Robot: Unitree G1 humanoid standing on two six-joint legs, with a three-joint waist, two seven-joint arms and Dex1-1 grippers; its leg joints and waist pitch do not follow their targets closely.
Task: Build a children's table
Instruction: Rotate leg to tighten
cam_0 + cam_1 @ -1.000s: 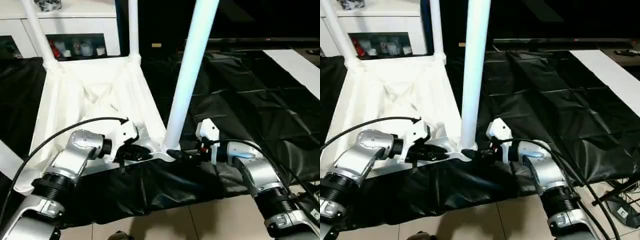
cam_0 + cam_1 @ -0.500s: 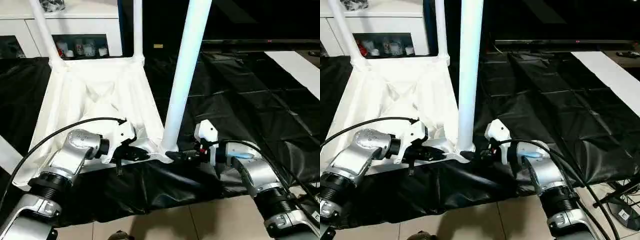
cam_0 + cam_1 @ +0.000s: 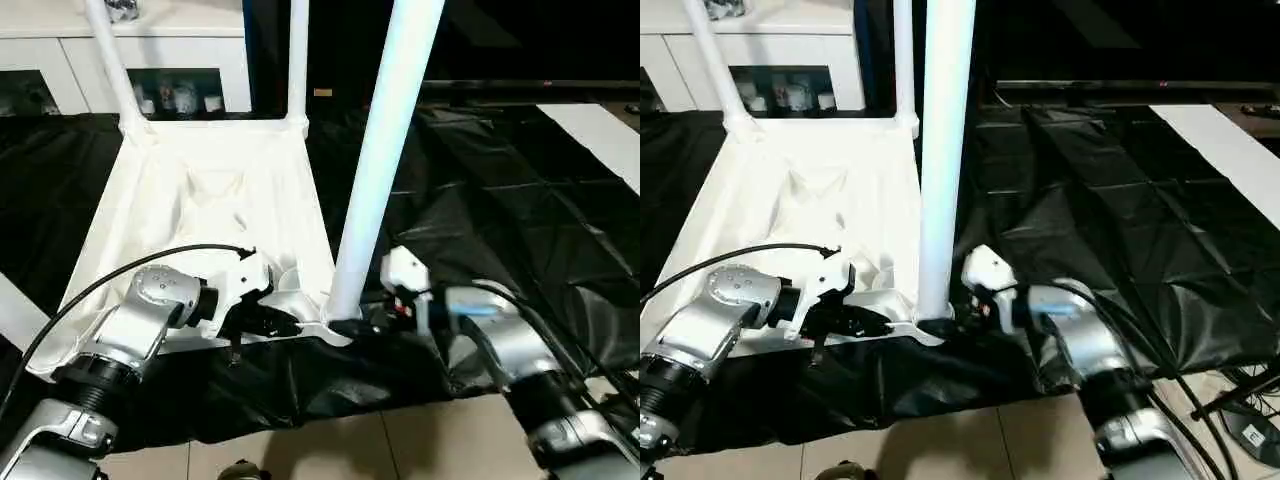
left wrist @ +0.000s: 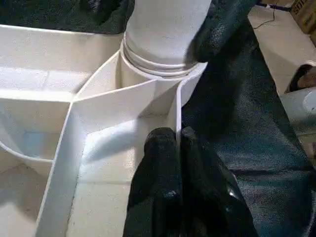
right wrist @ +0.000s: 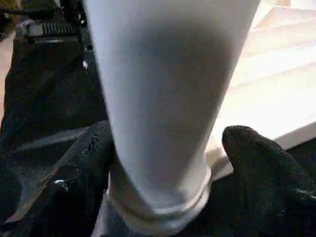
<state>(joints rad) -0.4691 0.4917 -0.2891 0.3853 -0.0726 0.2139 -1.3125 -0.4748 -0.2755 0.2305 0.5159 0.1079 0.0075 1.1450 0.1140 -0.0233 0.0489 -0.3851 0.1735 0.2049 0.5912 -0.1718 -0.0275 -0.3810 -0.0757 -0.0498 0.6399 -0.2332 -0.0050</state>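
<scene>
The children's table lies upside down on a black sheet, its white ribbed top (image 3: pixel 200 200) facing up. Two legs (image 3: pixel 110 50) (image 3: pixel 297 50) stand in the far corner sockets, and a third leg (image 3: pixel 385 150) stands upright in the near right socket. My left gripper (image 4: pixel 178 136) is shut on the thin rim wall of the top, right beside that socket (image 4: pixel 163 74). My right gripper (image 5: pixel 168 143) is open around the base of the near leg. One of its fingers (image 5: pixel 79 168) is against the leg and the other is a little apart from it.
A white cabinet (image 3: pixel 60 60) with glass doors stands behind the table. The black sheet (image 3: pixel 500 200) spreads out to the right, with a white strip (image 3: pixel 600 130) at its far right. Tiled floor (image 3: pixel 400 440) runs along the front. A white piece (image 3: pixel 15 310) lies at the left edge.
The view has shifted slightly. My right gripper's fingers have spread wider around the base of the near leg. My left gripper stays pinched on the rim.
</scene>
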